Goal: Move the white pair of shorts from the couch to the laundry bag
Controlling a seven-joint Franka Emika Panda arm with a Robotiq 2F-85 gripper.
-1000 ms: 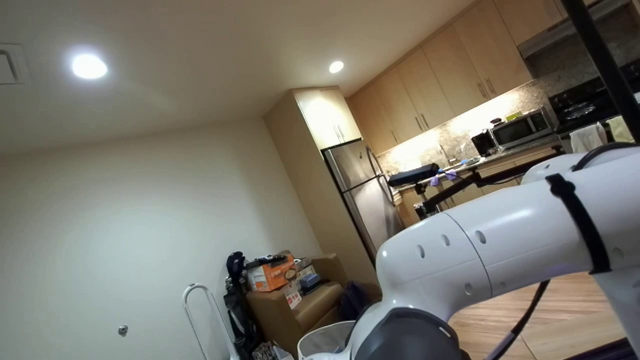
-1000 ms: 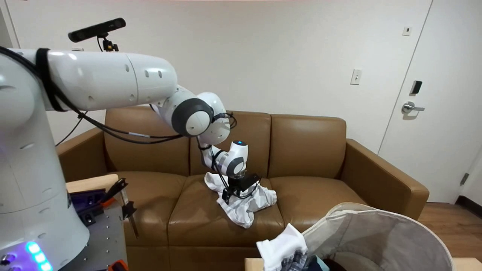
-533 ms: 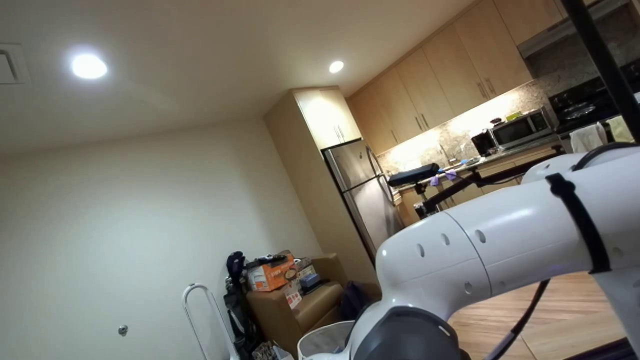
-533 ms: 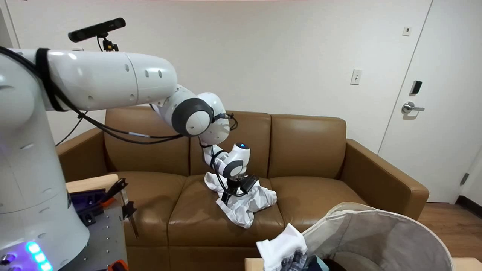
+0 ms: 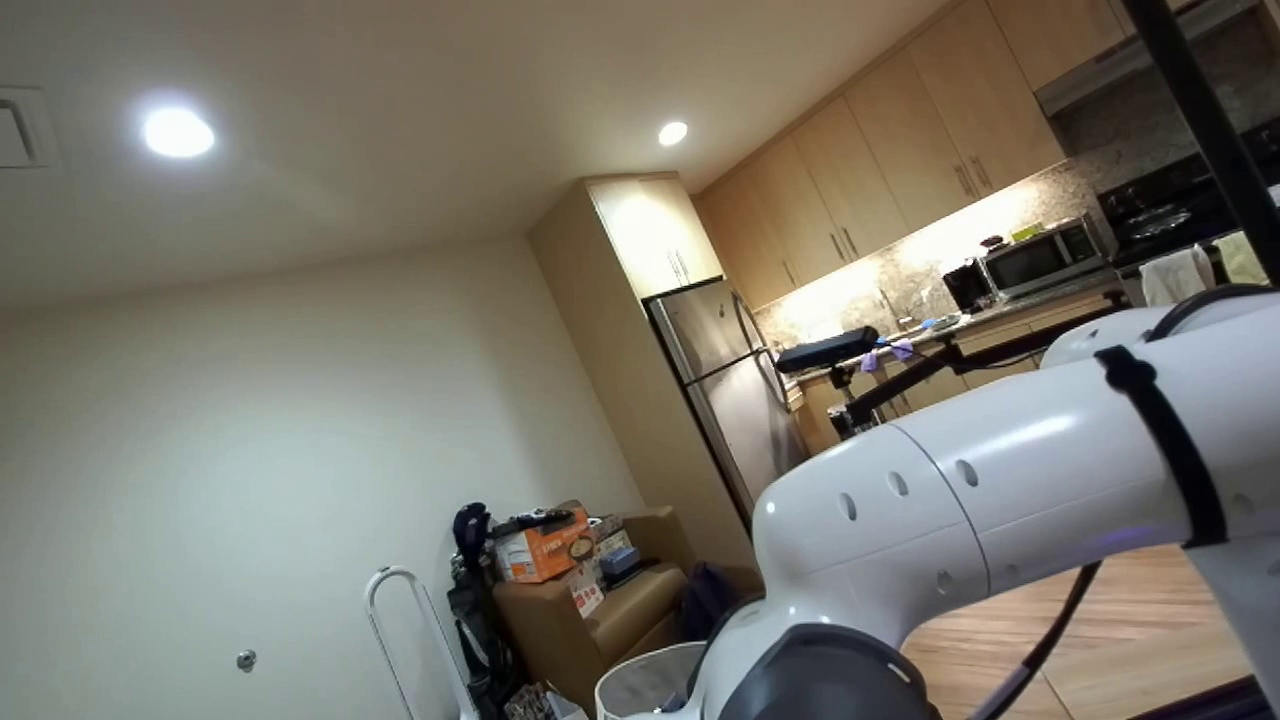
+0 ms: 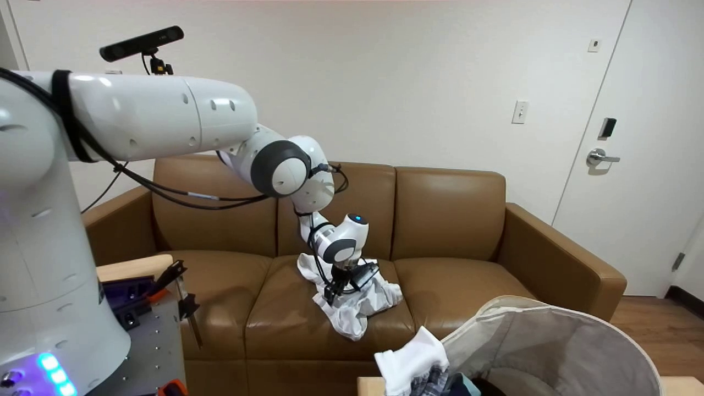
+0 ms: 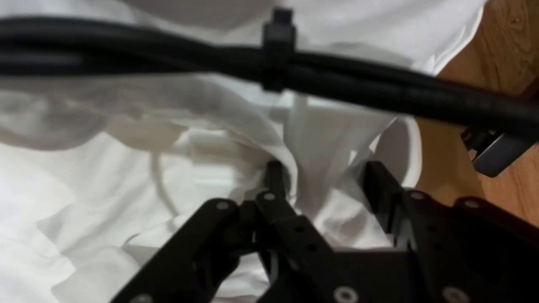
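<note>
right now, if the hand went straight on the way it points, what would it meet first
Likely the white shorts, whose cloth shows between and beyond the parted jaws of the hand; the couch probably comes next, though depth is unclear.

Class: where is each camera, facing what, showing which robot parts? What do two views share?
Wrist view: by the gripper, which shows; facing white shorts.
Exterior view: beside the arm, which shows; tilted, facing fridge and ceiling.
Exterior view: opposite the couch, facing it over laundry bag; arm, gripper show.
Both exterior views share the arm.
</note>
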